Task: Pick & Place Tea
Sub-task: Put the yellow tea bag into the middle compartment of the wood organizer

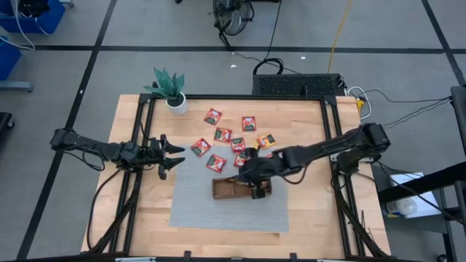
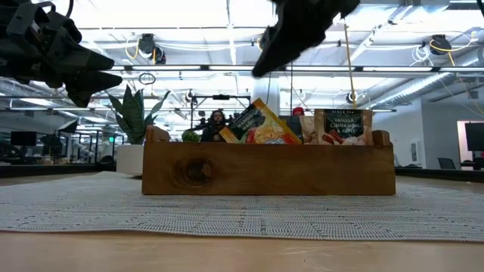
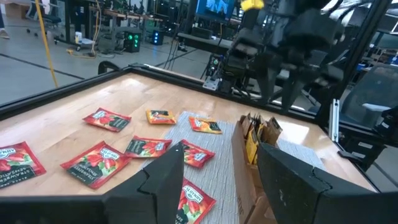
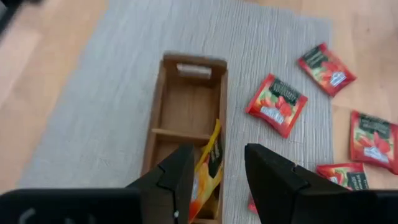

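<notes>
Right gripper [image 4: 214, 177] above tray [image 4: 163, 99], fingers released, empty.
Yellow sachet [image 4: 208, 165] leans on the wall at frame bottom; a brush could topple it out. Left fingers [image 3: 168, 174] spread, idle.

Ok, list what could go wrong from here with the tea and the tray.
1. The orange-yellow sachet leans tilted against the wall of the tray, right under the open right hand; it may tip out or be dragged along as the hand lifts.
2. Red sachets lie close beside the tray, so a low pass could scatter them.
3. The left hand hovers open near those sachets; both arms could crowd there.
</notes>
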